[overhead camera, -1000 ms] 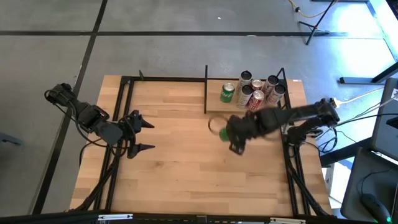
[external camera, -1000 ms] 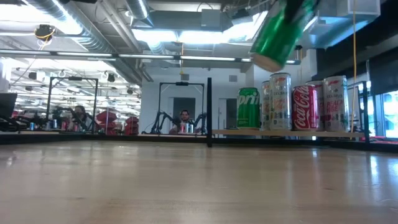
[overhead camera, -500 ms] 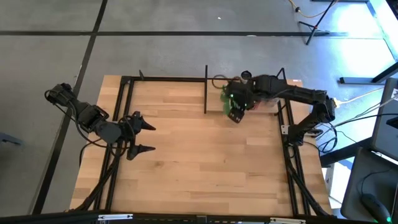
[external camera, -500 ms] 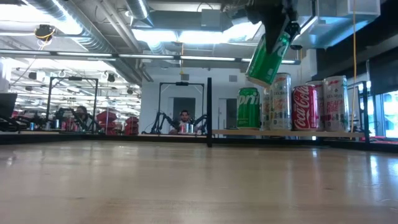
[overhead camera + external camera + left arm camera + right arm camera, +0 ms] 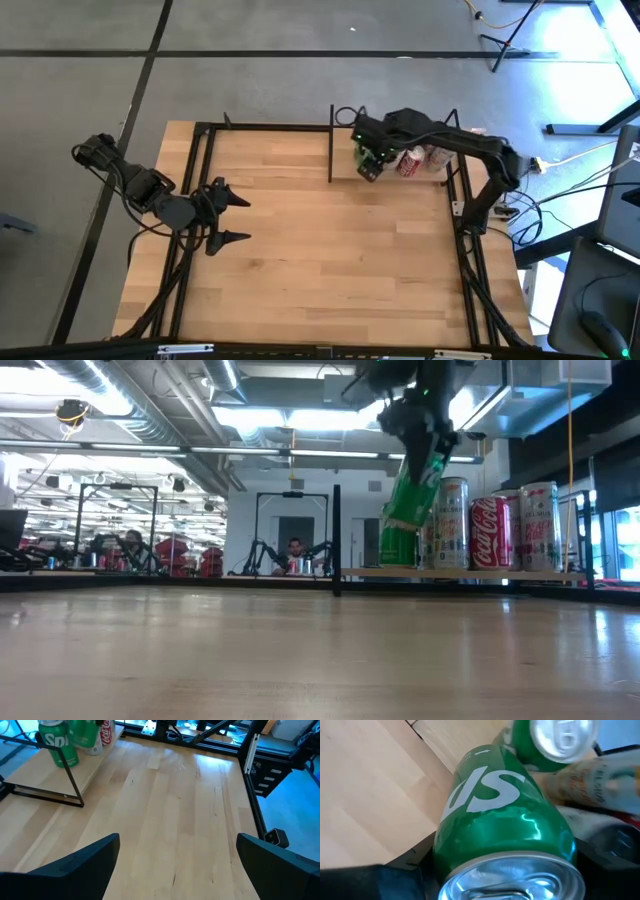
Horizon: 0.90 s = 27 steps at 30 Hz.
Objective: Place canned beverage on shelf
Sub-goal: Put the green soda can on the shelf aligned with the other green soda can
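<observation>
A bright workshop with ceiling ducts and strip lights stretches behind a pale wooden worktop [image 5: 310, 250], where a seated person [image 5: 295, 555] looks on from far across the room. At the worktop's far right corner stands the shelf [image 5: 345, 165], a light board framed in thin black rods, already carrying a cluster of upright cans: a green can [image 5: 397, 545], a silver can [image 5: 450, 525], a red cola can [image 5: 490, 532] and a red-and-white can [image 5: 538, 525]. The right pincer [image 5: 372, 160], reaching from the arm mounted at the worktop's right edge, is clenched around a green canned beverage [image 5: 415, 485], holding it tilted in the air above the shelf's board, just in front of the standing green can and clear of the board itself. In the right wrist view the canned beverage fills the frame, its silver end toward the camera, with the standing green can's top just beyond it. The left pincer [image 5: 228, 218] hangs over the left side of the worktop, well apart from the shelf, its two dark fingers [image 5: 75, 865] spread wide and grasping nothing. From the left wrist view, the shelf's black-rod corner and its green can sit at the far end of bare wooden planks.
</observation>
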Tool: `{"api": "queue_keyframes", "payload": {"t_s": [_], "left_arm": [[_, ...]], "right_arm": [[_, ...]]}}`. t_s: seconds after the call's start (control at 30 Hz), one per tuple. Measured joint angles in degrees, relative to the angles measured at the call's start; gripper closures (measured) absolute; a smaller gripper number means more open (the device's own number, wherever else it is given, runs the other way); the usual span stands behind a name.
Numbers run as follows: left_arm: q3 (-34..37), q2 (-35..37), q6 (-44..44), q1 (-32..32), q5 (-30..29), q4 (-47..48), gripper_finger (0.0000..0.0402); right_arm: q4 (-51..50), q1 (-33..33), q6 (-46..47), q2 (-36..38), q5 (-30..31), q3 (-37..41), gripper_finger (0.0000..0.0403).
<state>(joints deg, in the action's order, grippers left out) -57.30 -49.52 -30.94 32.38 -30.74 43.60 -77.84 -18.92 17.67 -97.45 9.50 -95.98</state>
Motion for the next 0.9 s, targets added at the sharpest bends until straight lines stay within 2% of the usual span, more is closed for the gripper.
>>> {"api": "queue_keyframes", "payload": {"t_s": [0.47,0.9], "left_arm": [[0.0,-0.01,0.02,0.0,0.08,-0.01,0.0013],[0.0,0.0,0.0,0.02,0.22,-0.05,0.0013]], "right_arm": [[0.44,-0.26,-4.27,-9.34,1.55,0.09,0.0132],[0.24,-0.24,-7.58,-12.05,4.24,0.0,0.0132]]}}
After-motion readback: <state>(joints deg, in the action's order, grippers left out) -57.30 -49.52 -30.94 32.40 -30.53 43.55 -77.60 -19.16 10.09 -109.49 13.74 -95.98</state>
